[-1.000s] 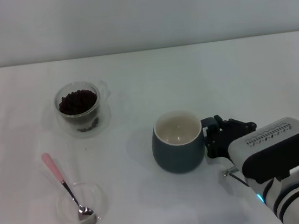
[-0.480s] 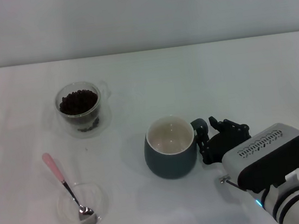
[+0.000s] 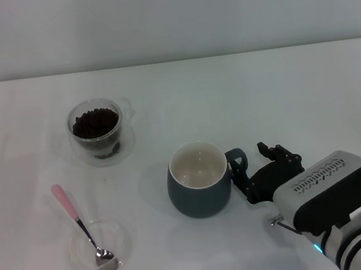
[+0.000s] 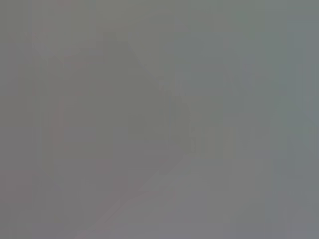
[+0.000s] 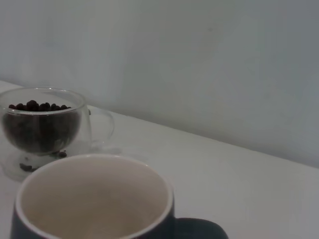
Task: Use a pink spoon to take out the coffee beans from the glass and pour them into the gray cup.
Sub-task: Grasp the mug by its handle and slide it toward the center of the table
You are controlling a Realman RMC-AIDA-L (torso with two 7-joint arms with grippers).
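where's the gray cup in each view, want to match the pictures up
Head view: the gray cup stands just below the middle of the picture, its handle toward the right claw beside it.
Left wrist view: not in it; nothing can be made out.
Right wrist view: the cup fills the lower left, cream inside showing.
Shared landmark: the glass of coffee beans, beyond the cup in both the head and right wrist views.

The gray cup [image 5: 94,199] fills the lower left of the frame, showing its cream inside. Behind it, at the left edge, the glass [image 5: 42,127] holds coffee beans [image 5: 37,106] on the white worktop [image 5: 239,189].
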